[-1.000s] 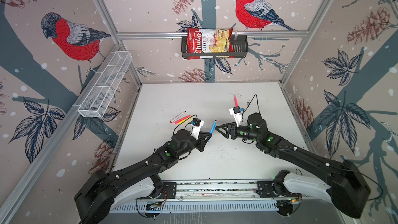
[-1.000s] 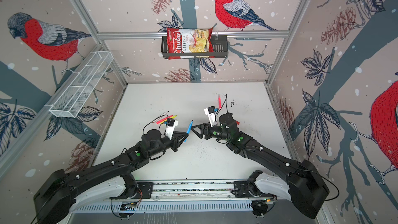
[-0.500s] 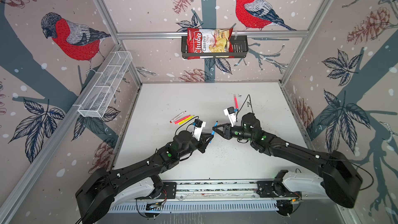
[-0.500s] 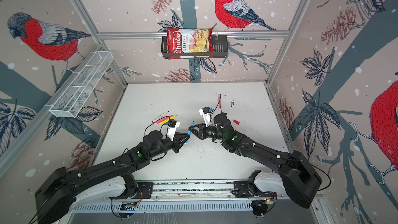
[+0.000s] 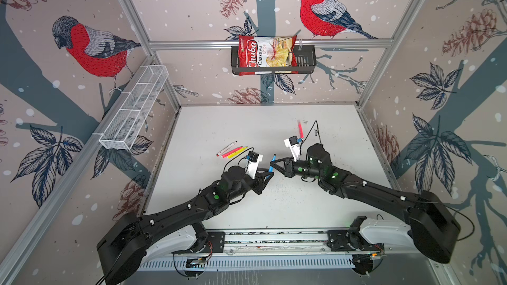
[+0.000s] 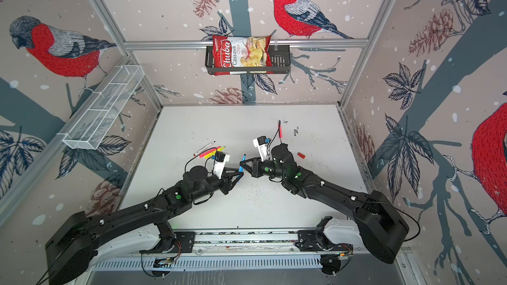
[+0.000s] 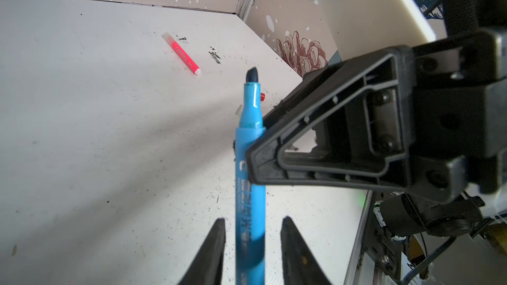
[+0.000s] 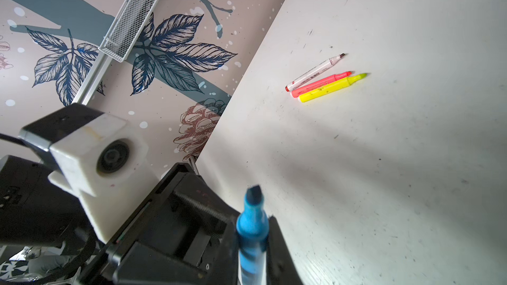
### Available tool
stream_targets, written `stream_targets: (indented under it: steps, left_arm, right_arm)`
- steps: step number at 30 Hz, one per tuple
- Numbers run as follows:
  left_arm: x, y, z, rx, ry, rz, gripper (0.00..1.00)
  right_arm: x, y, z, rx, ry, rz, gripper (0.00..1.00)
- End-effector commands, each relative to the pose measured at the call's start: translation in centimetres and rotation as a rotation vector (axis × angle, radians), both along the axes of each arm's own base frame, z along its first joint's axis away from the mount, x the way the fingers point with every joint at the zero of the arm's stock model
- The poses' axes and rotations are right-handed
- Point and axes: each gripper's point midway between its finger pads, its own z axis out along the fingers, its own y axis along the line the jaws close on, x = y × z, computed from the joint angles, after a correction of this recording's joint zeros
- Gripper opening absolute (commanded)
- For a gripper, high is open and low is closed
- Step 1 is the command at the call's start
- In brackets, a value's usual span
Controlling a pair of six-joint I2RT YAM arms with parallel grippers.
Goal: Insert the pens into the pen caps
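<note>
Where the two arms meet over the middle of the table point(image 5: 247, 122), the right gripper point(image 8: 252, 226) is clamped tight on the blue pen point(image 8: 252, 223). Its fingers press on the barrel just below the neck, and the dark, uncapped chisel tip pokes out past them. Facing it, the left gripper point(image 7: 253, 219) stands slightly parted around the pen's lower barrel. The left wrist view shows a sliver of table between each of the black fingers point(image 7: 215, 245) and the blue plastic, so it grips nothing. In both top views the pen's tip points toward 12 o'clock, with the right gripper reaching in from 3 o'clock and the left from 8 o'clock.

Taking that meeting point as the dial's centre, three uncapped pens lie close side by side at 10 o'clock. A white-barrelled pen point(image 5: 226, 148) lies farthest out, a pink pen point(image 5: 232, 151) in the middle and a yellow pen point(image 5: 238, 154) nearest. At 1 o'clock, well apart, a second pink pen point(image 5: 300, 129) lies alone with a whitish cap point(image 7: 166, 36) on one end. A red cap point(image 6: 301, 155) lies on the table at 3 o'clock, beside the right wrist. At 12 o'clock a chips bag point(image 5: 264, 54) sits in a black wall basket point(image 5: 304, 61). A white mesh basket point(image 5: 134, 111) hangs on the side wall at 10 o'clock.
</note>
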Motion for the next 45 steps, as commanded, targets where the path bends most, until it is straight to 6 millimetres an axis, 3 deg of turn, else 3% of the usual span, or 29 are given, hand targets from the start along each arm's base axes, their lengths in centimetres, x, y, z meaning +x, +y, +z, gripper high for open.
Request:
stream_targets:
  steps: [1, 12, 20, 23, 28, 31, 34, 39, 45]
  left_arm:
    - [0.3, -0.4, 1.2, -0.026, -0.039, -0.004, 0.35]
    - [0.6, -0.7, 1.4, -0.019, -0.042, -0.005, 0.3]
    - [0.9, -0.3, 1.4, -0.015, -0.047, 0.026, 0.05]
    - [1.0, 0.2, 1.5, -0.017, -0.055, 0.048, 0.02]
    - [1.2, 1.3, 1.5, -0.027, -0.065, 0.097, 0.02]
    - [1.0, 1.9, 1.6, -0.04, -0.073, 0.115, 0.02]
    - [0.9, 2.3, 1.5, -0.047, -0.078, 0.124, 0.02]
    - [0.9, 2.8, 1.5, -0.042, -0.082, 0.141, 0.02]
    - [0.8, 3.1, 1.5, -0.045, -0.088, 0.15, 0.02]
  right_arm:
    - [-0.2, 0.3, 1.0, 0.022, -0.039, 0.022, 0.08]
    - [-0.9, 0.4, 1.6, 0.028, -0.06, 0.04, 0.08]
    - [-0.9, 0.2, 1.4, 0.02, -0.059, 0.034, 0.11]
    - [-0.8, 0.1, 1.3, 0.003, -0.06, 0.024, 0.26]
    - [0.5, -1.0, 1.6, -0.046, -0.087, -0.06, 0.67]
    - [1.7, -2.6, 1.9, -0.071, -0.098, -0.147, 0.82]
    - [3.5, -4.9, 1.2, -0.129, -0.07, -0.249, 0.85]
    - [7.2, -11.0, -2.1, -0.255, 0.078, -0.471, 0.87]
    - [8.9, -17.6, -5.8, -0.339, 0.235, -0.676, 0.9]
